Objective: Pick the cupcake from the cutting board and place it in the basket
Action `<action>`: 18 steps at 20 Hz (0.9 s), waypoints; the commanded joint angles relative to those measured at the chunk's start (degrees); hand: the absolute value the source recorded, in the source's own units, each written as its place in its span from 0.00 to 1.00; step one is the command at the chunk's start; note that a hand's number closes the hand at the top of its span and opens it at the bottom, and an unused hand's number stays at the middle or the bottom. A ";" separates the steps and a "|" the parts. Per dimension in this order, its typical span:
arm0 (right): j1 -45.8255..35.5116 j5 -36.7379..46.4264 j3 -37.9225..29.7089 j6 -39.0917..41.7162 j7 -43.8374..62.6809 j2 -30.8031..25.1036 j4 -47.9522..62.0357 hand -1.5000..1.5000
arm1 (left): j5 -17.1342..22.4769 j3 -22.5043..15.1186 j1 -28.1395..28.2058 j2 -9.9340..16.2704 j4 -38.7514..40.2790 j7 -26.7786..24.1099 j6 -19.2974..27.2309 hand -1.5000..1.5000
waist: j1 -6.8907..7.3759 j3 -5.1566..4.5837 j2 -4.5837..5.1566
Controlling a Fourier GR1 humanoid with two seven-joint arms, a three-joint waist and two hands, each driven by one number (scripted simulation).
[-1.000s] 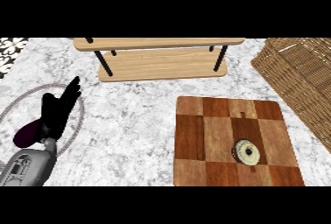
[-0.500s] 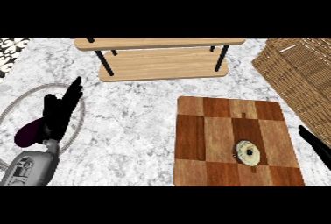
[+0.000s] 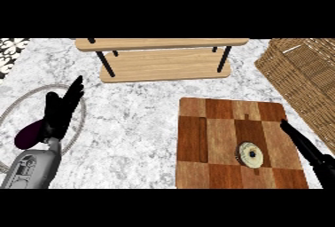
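Observation:
The cupcake (image 3: pixel 250 154), seen from above as a pale round top with a dark ring, sits on the checkered wooden cutting board (image 3: pixel 222 133) toward its lower right. The wicker basket (image 3: pixel 301 82) stands at the right edge, beyond the board. My right hand (image 3: pixel 307 148) comes in from the lower right with straight fingers lying over the board's right edge, a short way right of the cupcake and not touching it. My left hand (image 3: pixel 61 111) rests open at the left, fingers up, holding nothing.
A low wooden shelf with black legs (image 3: pixel 160 62) stands at the back centre. A grey ring-shaped object (image 3: pixel 13 108) and a dark purple thing (image 3: pixel 27 135) lie by the left hand. A patterned item (image 3: pixel 9 51) shows at the top left corner.
My right hand has come further into view from the lower right, reaching up along the board's right edge toward the cupcake. The left hand and cupcake have not moved.

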 commanded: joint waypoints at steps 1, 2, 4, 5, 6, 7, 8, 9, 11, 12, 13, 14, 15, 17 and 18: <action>-3.76 5.13 4.18 -2.36 0.99 4.44 3.37 0.00 | -0.22 0.26 2.82 -1.08 -3.93 1.09 -0.73 0.50 | 0.27 0.02 -0.03; -2.79 3.25 0.51 -0.11 -1.66 2.68 5.03 0.00 | -1.52 1.55 0.60 -1.17 0.99 -1.40 -1.36 0.50 | 0.02 0.01 0.00; -6.09 4.22 1.53 -0.55 -0.49 4.04 7.50 0.00 | -1.17 1.78 1.99 -2.09 0.31 -2.52 -1.50 0.50 | 0.13 0.01 0.01; -4.15 5.76 1.55 -2.72 -4.39 4.50 9.36 0.00 | -1.51 2.31 0.54 -0.92 -0.70 0.12 -2.44 0.50 | 0.06 0.02 0.00; -0.77 7.21 4.03 -2.85 -2.67 5.81 4.62 0.00 | -0.17 3.16 2.14 0.22 -3.75 2.10 -3.95 0.50 | 0.05 0.01 -0.05; -4.16 5.74 2.39 -0.36 -0.12 5.42 5.21 0.00 | -2.41 1.56 1.93 -1.93 -3.90 1.47 -2.76 0.50 | 0.07 0.01 -0.02; -8.38 6.31 1.93 -0.93 -0.01 5.32 9.21 0.00 | -1.69 1.63 3.87 -2.29 -7.10 2.91 -2.18 0.50 | 0.27 0.02 -0.02; -4.95 5.21 1.01 0.22 -1.47 4.89 6.88 0.00 | -1.99 3.13 1.51 -1.26 -6.52 4.62 -2.84 0.50 | 0.07 0.01 -0.03; -6.82 8.59 4.97 -0.15 3.72 7.48 5.37 0.00 | -3.03 3.13 2.86 -1.99 -3.41 0.25 -2.74 0.50 | 0.11 0.00 -0.01; -6.96 8.47 4.30 -0.01 3.12 7.25 5.38 0.00 | -3.11 3.11 2.41 -1.92 -0.95 -0.36 -4.25 0.50 | 0.05 0.00 0.00; -10.68 4.61 -1.29 0.03 -3.67 4.22 16.24 0.00 | -4.31 1.33 1.28 -4.82 -2.54 1.76 -0.42 0.50 | 0.20 0.03 0.05; -10.02 7.10 2.08 1.52 3.02 6.09 10.05 0.00 | -4.48 3.06 1.59 -4.20 3.09 -4.85 -1.59 0.50 | 0.04 0.00 0.04; -5.72 6.96 1.93 0.98 -0.27 6.21 9.05 0.00 | -4.37 3.62 0.91 -3.13 -2.31 0.75 -2.20 0.50 | 0.01 0.01 -0.02; -5.05 12.18 5.86 -4.86 -2.81 9.35 14.34 0.00 | -4.11 3.59 -0.37 -3.39 0.50 0.71 -2.84 0.50 | 0.00 0.02 0.02; -7.85 8.54 3.43 1.56 3.21 7.75 8.07 0.00 | -3.95 4.74 -0.56 -3.38 0.87 -0.53 -3.77 0.50 | 0.00 0.00 0.00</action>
